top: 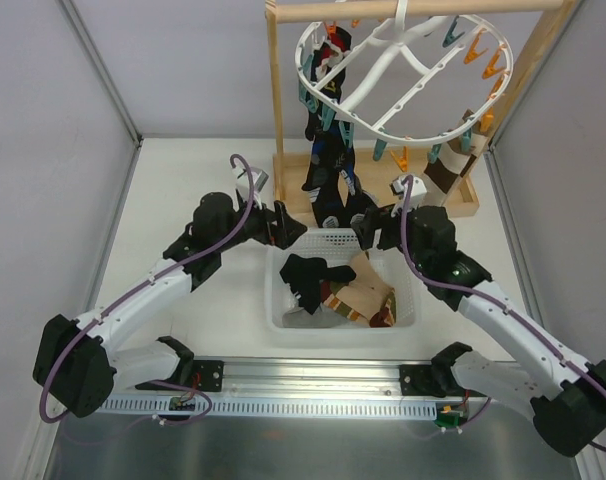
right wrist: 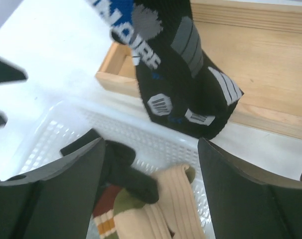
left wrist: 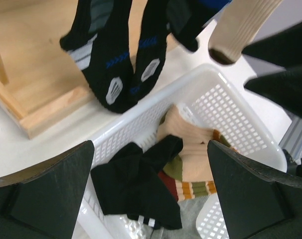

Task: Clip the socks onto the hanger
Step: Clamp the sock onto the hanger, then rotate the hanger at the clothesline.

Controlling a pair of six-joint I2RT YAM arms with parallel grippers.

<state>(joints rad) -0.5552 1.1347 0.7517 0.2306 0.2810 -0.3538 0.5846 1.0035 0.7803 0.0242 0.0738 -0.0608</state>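
The white ring hanger (top: pixel 383 95) hangs from the wooden stand with orange and teal pins. Two black socks (top: pixel 328 170) with blue and white marks dangle from its left side, also in the left wrist view (left wrist: pixel 116 64) and the right wrist view (right wrist: pixel 186 84). A brown-and-cream striped sock (top: pixel 451 168) hangs on the right. More socks lie in the white mesh basket (top: pixel 343 325): a black sock (left wrist: pixel 136 184) and a cream striped one (left wrist: pixel 191 149). My left gripper (top: pixel 283 228) (left wrist: pixel 150 149) and right gripper (top: pixel 368 225) (right wrist: pixel 151 144) hover open over the basket's far rim, holding nothing.
The wooden stand's post (top: pixel 273 100) and base board (top: pixel 463 195) stand just behind the basket. The hanging black socks reach down almost to the basket's far rim (right wrist: pixel 156 134), between the two grippers. White walls close in left and right.
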